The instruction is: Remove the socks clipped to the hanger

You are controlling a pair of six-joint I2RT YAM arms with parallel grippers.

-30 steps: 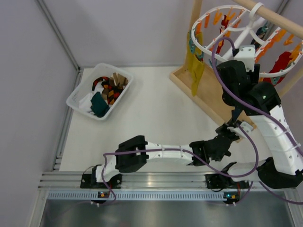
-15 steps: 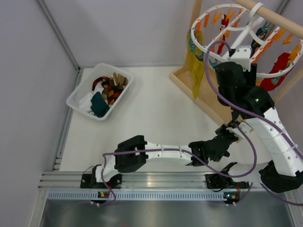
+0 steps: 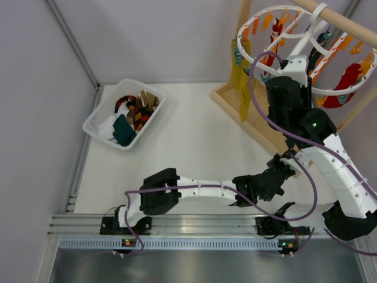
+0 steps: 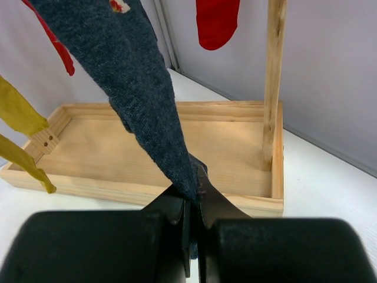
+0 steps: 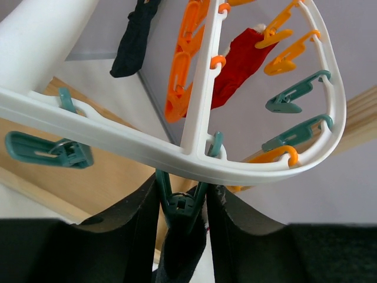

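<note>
At the far left of the desk (image 3: 194,135) a white basket (image 3: 94,122) is being shown, with mixed small things lying in it. Along the near edge the left arm is being stretched to the right, low over the desk. The left claw (image 4: 193,197) is being pressed together on the lower end of the navy sock (image 4: 144,100). The fabric is being pinched between the two black fingers and is running up and to the left in the wrist view.

Behind it the wooden stand (image 4: 235,138) is being seen, a shallow tray with an upright post at its right side. The mustard socks (image 3: 241,82) are being held by clips at the left side of the hanger (image 3: 250,52) and are hanging down over the left end of the stand. The hanger is being carried by its hook on the wooden bar at the far right, high above the desk.

The right arm is being raised under it, and the right claw (image 5: 181,215) is being closed around a teal clip (image 5: 179,203) just below the white rim. Both fingers are being pressed against the sides of the clip, and dark fabric is being gripped beneath it. Further right a red sock (image 3: 349,79) is being held on the right side of the hanger.
</note>
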